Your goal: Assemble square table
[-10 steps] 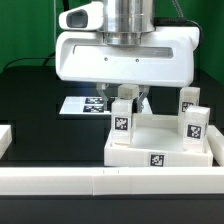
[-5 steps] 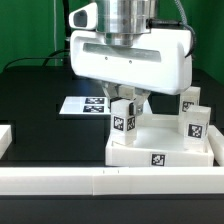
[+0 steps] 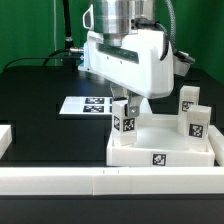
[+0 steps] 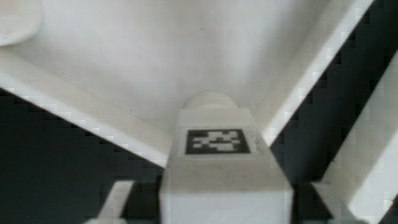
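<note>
Your fingers are clamped on one leg at the near corner of the square table top.

You are looking at a white tray-like top with a raised rim, lying on the black tabletop just behind the long white border rail, with a black-and-white tag on its front wall. The held leg is a short white block with a tag on its face, standing upright at the top's corner toward the exterior view's left; whether it is seated you cannot tell. Two more tagged legs stand upright at the far side toward the exterior view's right. Your arm comes down from above, its wrist housing turned at an angle. The marker board lies flat behind.

In the wrist view the leg sits between both fingers.
</note>
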Controlling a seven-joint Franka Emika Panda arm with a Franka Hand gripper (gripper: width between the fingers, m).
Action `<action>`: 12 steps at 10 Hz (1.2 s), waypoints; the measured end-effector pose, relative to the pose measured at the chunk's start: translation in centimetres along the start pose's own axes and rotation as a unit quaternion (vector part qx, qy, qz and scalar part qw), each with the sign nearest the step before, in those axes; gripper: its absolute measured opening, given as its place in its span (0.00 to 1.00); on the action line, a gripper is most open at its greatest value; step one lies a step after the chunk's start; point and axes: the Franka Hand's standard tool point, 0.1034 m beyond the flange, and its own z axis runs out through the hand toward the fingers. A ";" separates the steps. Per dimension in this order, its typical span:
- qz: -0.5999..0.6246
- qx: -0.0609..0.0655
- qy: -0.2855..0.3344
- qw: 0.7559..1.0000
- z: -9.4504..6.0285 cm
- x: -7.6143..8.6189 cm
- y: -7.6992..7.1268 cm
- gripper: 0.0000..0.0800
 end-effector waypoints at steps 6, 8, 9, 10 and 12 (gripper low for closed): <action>-0.204 -0.001 0.002 0.979 0.0 0.0 0.0 0.81; -0.271 -0.001 0.002 0.963 0.0 0.0 0.0 0.81; -0.306 -0.001 0.002 0.952 0.0 0.1 0.1 0.81; -0.361 -0.002 0.002 0.933 0.0 0.3 0.1 0.81; -0.446 -0.002 0.003 0.895 0.0 0.6 0.2 0.81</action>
